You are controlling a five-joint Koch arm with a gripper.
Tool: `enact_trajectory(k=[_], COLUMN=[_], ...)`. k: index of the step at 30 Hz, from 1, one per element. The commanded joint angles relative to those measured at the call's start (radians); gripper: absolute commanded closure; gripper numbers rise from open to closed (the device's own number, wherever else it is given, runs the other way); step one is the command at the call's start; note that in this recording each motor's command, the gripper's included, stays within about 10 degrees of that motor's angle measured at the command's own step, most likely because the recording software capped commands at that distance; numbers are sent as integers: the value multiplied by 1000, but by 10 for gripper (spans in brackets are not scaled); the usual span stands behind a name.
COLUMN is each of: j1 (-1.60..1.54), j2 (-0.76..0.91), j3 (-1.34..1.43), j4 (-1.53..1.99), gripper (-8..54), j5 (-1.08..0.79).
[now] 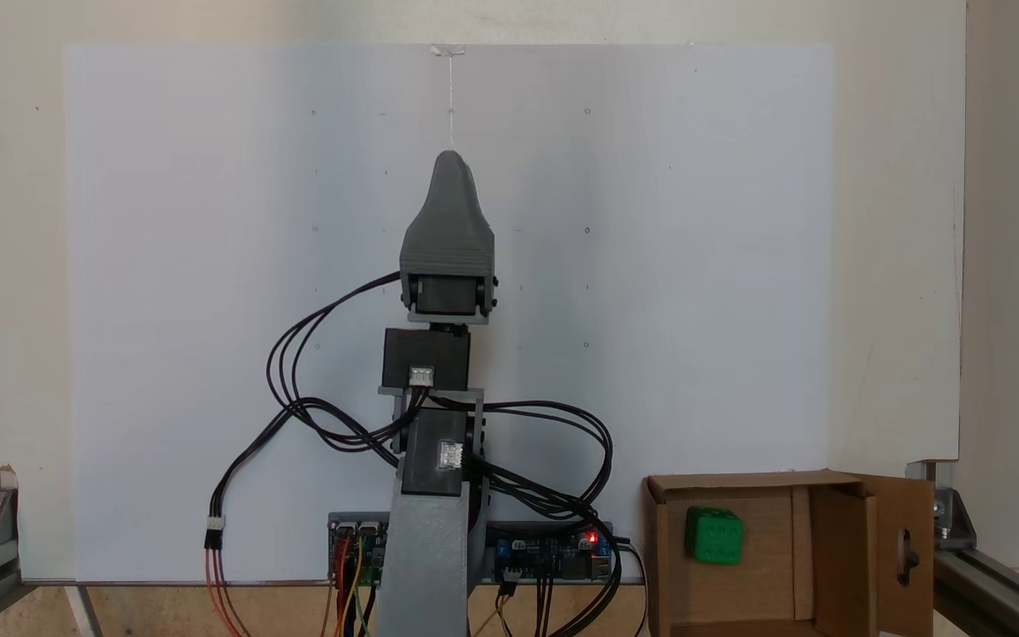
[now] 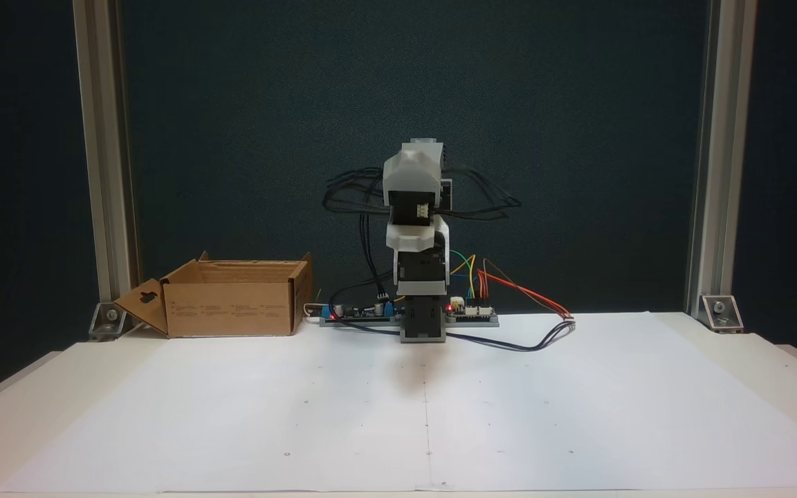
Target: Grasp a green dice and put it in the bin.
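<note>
Green dice [image 1: 714,535] is seen lying on the floor of the bin [image 1: 837,566], so the placing is judged done and only retreat remains, while the tool [image 1: 449,177], held level over the worktop [image 1: 164,265], is part open.

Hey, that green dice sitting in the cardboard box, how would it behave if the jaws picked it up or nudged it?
The green dice looks like small hard plastic, so probably stiff and light. Its rounded edges and smooth faces suggest it might slip in a loose pinch. A nudge would likely tumble it across the floor of the box.
</note>
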Motion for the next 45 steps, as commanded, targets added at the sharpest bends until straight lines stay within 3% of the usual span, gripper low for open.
enact_trajectory(k=[1,9,22,45], j1=[-5,-8,-2,-3], j2=[110,109,109,107], j3=[15,247,534,592], j4=[-167,-471,-635,-689], gripper=[16,15,14,11], j5=[46,46,46,46])
